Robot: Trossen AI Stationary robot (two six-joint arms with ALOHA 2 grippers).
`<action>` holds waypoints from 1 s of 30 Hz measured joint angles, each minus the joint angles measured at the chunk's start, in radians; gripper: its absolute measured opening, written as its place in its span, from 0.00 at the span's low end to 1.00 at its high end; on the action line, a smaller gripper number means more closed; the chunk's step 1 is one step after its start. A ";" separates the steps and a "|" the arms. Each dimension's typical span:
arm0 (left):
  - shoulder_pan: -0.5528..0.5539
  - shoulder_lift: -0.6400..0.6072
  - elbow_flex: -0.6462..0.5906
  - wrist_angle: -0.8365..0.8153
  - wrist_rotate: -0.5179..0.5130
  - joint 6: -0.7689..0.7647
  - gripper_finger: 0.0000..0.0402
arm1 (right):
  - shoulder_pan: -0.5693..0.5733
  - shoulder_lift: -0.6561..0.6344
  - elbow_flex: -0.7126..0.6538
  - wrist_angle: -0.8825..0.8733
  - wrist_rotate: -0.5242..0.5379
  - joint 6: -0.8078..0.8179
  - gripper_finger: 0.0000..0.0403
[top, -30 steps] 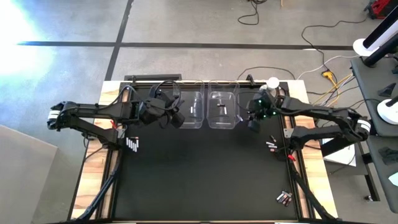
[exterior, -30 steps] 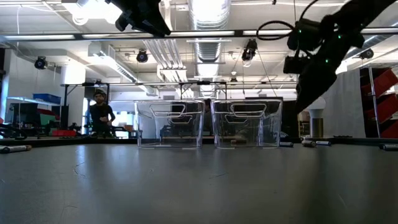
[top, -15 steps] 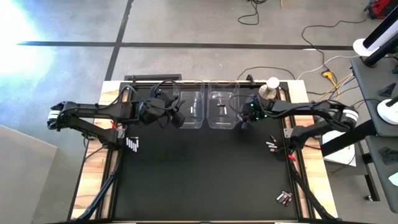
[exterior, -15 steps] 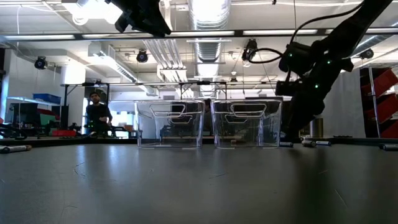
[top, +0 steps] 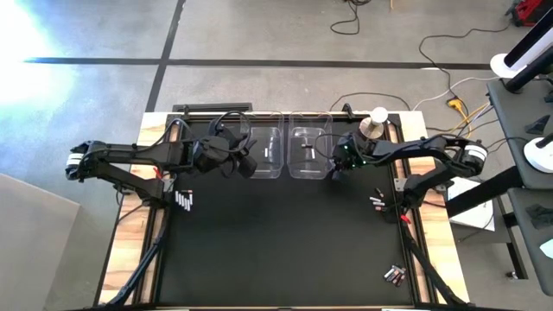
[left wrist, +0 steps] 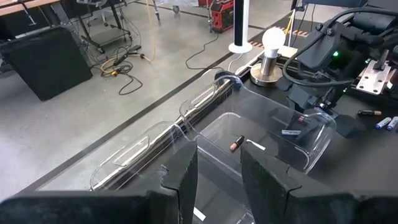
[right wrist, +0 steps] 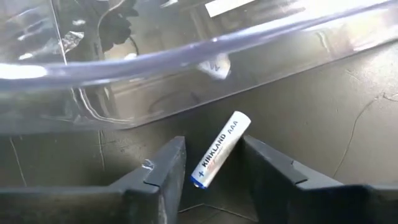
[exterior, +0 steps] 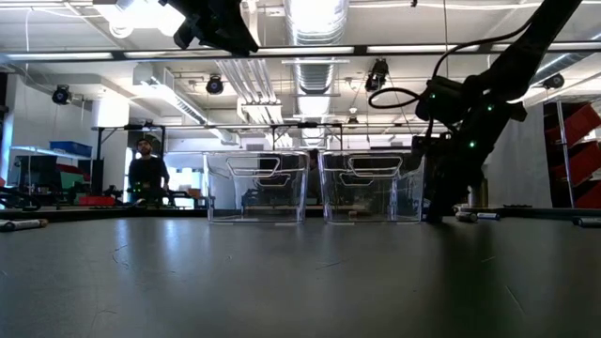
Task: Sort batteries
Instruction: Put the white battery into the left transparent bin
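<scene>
**Right wrist view: white AAA cell lined up between the jaws, not yet gripped**

Right wrist view shows the small white cylindrical AAA battery [right wrist: 221,149] flat on the black table mat [right wrist: 323,118], right against the outer wall of the right-hand clear rectangular plastic bin [right wrist: 186,56]. Right gripper [right wrist: 211,165] straddles it, jaws apart, a visible gap on each side. Released, holding nothing.

To do the pick well: cell lies diagonal across the jaw gap, so rotate the wrist a bit or accept it squaring up on close. Centre on the mid-body, not the end cap. Bin wall is close, so watch the finger nearest it doesn't catch plastic. Close slowly or the cell could roll or squirt out.

Pose, relative to that bin: right arm reaches in low beside its outer end, wrist pitched steeply down, fingertips at mat level in the low view. Left gripper [left wrist: 217,171] hovers high over the neighbouring left-hand clear plastic bin [left wrist: 149,146], jaws parted and nothing between them. One dark battery with a reddish end [left wrist: 237,144] already sits inside the right-hand bin.
</scene>
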 joint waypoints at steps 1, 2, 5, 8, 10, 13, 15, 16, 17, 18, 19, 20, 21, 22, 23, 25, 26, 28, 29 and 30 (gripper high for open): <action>0.000 0.000 0.000 0.000 0.006 0.000 0.26 | 0.000 0.001 -0.004 0.004 0.000 -0.001 0.33; 0.000 0.000 0.000 0.000 0.013 0.000 0.26 | 0.000 0.001 -0.009 0.008 0.000 -0.001 0.31; 0.000 0.000 0.000 0.000 0.014 0.000 0.26 | 0.000 0.000 -0.026 0.012 0.001 0.001 0.24; 0.000 0.000 0.000 -0.001 0.014 0.000 0.26 | 0.000 0.001 -0.037 0.012 0.003 0.012 0.16; 0.000 0.000 0.000 -0.001 0.014 0.000 0.26 | 0.000 0.001 -0.042 0.012 0.005 0.012 0.12; 0.000 0.000 0.000 -0.001 0.014 0.000 0.26 | 0.000 0.001 -0.043 0.007 0.005 0.008 0.08; 0.000 0.000 0.000 -0.001 0.014 0.000 0.26 | 0.000 0.001 -0.043 0.003 0.005 0.005 0.07; 0.000 0.000 0.000 -0.001 0.014 0.000 0.26 | 0.000 0.001 -0.043 0.000 0.005 0.005 0.07; 0.000 0.000 0.000 -0.001 0.014 0.000 0.26 | 0.000 0.001 -0.041 -0.007 0.005 0.004 0.07; 0.000 0.000 0.000 -0.001 0.014 0.000 0.26 | 0.000 0.001 -0.039 -0.012 0.005 0.004 0.08; 0.000 0.000 0.000 -0.001 0.014 0.000 0.26 | 0.000 0.000 -0.039 -0.012 0.005 0.004 0.08; 0.000 0.000 0.000 -0.001 0.014 0.000 0.26 | 0.000 -0.004 -0.039 -0.015 0.005 0.004 0.08; 0.000 0.000 0.000 -0.001 0.014 0.000 0.26 | 0.000 -0.010 -0.040 -0.018 0.006 0.004 0.08; 0.000 0.000 0.000 -0.001 0.014 0.000 0.26 | 0.000 -0.017 -0.041 -0.021 0.006 0.004 0.08; 0.000 0.000 0.000 -0.001 0.014 0.000 0.26 | 0.000 -0.025 -0.041 -0.024 0.007 0.004 0.08; 0.000 0.000 0.000 -0.002 0.014 0.000 0.26 | 0.000 -0.044 -0.041 -0.027 0.016 0.004 0.08; 0.000 0.000 0.000 -0.002 0.014 0.000 0.26 | 0.000 -0.055 -0.042 -0.028 0.022 0.004 0.07; 0.000 0.000 0.000 -0.002 0.014 0.000 0.26 | 0.000 -0.079 -0.042 -0.032 0.029 0.005 0.07; 0.000 0.000 0.000 -0.002 0.014 0.000 0.26 | 0.000 -0.092 -0.043 -0.037 0.036 0.007 0.07; 0.000 0.000 0.000 -0.002 0.014 0.000 0.26 | 0.000 -0.108 -0.045 -0.050 0.051 0.013 0.07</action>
